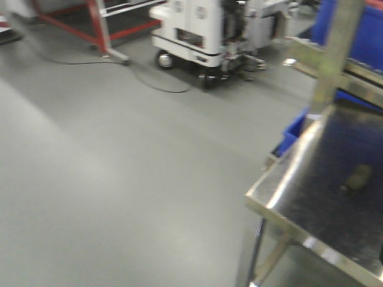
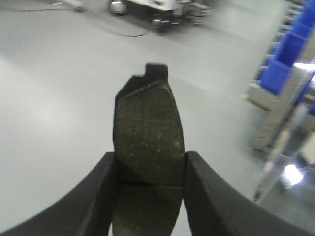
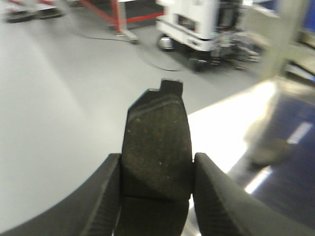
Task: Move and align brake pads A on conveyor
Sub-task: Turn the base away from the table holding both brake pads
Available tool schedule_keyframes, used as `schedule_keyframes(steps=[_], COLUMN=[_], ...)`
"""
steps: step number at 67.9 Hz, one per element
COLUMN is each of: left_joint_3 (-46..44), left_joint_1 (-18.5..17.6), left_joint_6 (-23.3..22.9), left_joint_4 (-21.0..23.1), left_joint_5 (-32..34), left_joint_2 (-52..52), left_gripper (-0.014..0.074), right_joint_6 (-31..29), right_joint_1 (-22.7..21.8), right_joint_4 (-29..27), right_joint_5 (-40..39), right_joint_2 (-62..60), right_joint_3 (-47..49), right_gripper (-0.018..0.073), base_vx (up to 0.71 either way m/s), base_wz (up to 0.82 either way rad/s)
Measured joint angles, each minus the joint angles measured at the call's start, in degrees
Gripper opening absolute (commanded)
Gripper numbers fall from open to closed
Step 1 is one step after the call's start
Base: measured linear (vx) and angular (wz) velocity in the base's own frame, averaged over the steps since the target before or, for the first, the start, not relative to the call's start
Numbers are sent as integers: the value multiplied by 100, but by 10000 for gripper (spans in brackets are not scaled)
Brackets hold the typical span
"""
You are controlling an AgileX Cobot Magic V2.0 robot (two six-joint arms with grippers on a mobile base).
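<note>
Left gripper (image 2: pixel 150 156) pinches left pad (image 2: pixel 147 120), right gripper (image 3: pixel 157 158) pinches right pad (image 3: pixel 157 128); both long axes point straight out of the jaws (red frame (image 1: pixel 97 27) well off, ahead-left).

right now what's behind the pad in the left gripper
Grey floor, a white wheeled machine far back, blue bins to the side. The pad hides the floor strip directly behind it.
</note>
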State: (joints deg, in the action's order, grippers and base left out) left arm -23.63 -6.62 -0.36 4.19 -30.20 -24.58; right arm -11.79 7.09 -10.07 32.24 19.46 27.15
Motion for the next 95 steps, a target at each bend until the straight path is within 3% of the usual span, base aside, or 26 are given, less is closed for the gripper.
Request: schedule_keyframes(steps=[53, 95], left_joint_3=[0, 0], left_joint_1=[0, 0], left_joint_6=[0, 0], left_joint_4=[-5, -5], left_joint_5=[0, -5], left_joint_2=[0, 0], left_gripper=[-6, -6], right_joint_6=[-5, -5], right_joint_1=[0, 0], right_joint_4=[-17, -28], right_joint_5=[13, 13], right_joint_2=[0, 0], right_joint_3=[0, 0], right_gripper=[-8, -8], base_vx=[-14, 8], base_wz=[86, 36])
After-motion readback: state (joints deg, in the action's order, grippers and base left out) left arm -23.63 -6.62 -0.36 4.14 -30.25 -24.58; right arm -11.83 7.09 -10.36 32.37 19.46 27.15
